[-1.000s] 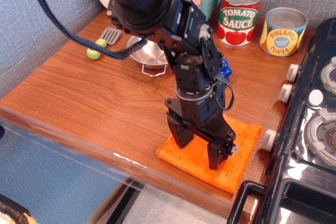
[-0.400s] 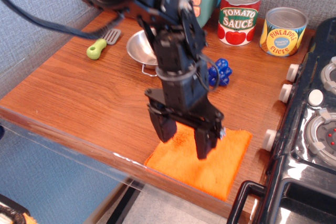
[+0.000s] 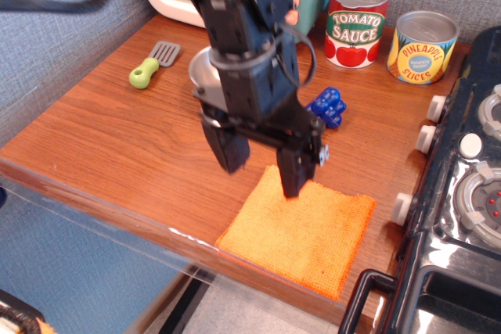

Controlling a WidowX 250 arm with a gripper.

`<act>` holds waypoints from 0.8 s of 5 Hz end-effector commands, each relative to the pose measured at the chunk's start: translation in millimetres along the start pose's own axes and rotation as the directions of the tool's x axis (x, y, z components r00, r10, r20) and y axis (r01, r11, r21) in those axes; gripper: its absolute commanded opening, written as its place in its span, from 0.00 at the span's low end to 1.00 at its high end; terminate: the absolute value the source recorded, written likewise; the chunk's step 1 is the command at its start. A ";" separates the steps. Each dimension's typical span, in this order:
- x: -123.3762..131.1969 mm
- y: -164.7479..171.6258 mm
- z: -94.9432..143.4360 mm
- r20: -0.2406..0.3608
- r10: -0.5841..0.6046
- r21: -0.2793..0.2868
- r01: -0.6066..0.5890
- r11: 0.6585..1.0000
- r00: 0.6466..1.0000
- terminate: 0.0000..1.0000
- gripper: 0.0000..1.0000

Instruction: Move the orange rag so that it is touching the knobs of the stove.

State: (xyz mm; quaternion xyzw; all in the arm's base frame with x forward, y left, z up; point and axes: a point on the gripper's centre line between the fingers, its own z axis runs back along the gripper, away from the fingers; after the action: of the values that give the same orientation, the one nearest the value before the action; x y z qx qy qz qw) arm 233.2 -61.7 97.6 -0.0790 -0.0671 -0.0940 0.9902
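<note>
- Since the earlier frames the gripper [image 3: 261, 164] had risen off the rag [image 3: 301, 228] and drifted up and left; the rag had slid slightly left of its first spot and then lay mostly uncovered.
- Table [image 3: 117, 146]: brown wood, carrying everything listed below.
- Stove [image 3: 462, 217]: glossy black, at the table's right edge, with grey ringed burners and a black handle at the lower corner.
- Arm [image 3: 246, 37]: black, reaching down from the upper left and hiding part of the bowl [image 3: 202, 76].
- Rag: bright orange, flat near the table's front edge. Its right corner lay near the lowest of the knobs [image 3: 401, 207] but apart from it, with bare wood between.
- Gripper: jaws spread, nothing between them, hovering over the rag's upper left corner.
- Two cans behind: tomato sauce can [image 3: 356, 23] and pineapple can [image 3: 423, 47], upright side by side.
- Bowl: steel, behind the arm, only its left rim showing.
- Spatula [image 3: 153, 63]: green handle, grey blade, far left.
- Blue object [image 3: 329, 105]: small and lumpy, just right of the arm; kind unclear.
- Knobs: three white ones in a row along the stove's left edge.
</note>
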 end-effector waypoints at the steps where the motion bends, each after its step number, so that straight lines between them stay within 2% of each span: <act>1: -11.1 29.0 37.0 0.069 0.095 0.075 -0.100 0.992 0.993 0.00 1.00; 2: -15.0 42.1 34.2 0.053 0.110 0.112 -0.115 0.987 0.993 0.00 1.00; 3: -17.3 54.9 27.2 0.022 0.091 0.099 -0.092 0.991 0.996 0.00 1.00; 4: -17.3 54.9 27.2 0.022 0.091 0.099 -0.092 0.991 0.996 0.00 1.00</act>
State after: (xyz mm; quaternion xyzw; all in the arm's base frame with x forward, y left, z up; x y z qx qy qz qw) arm 226.9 1.1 106.5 -0.0346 -0.0656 -0.0458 0.9962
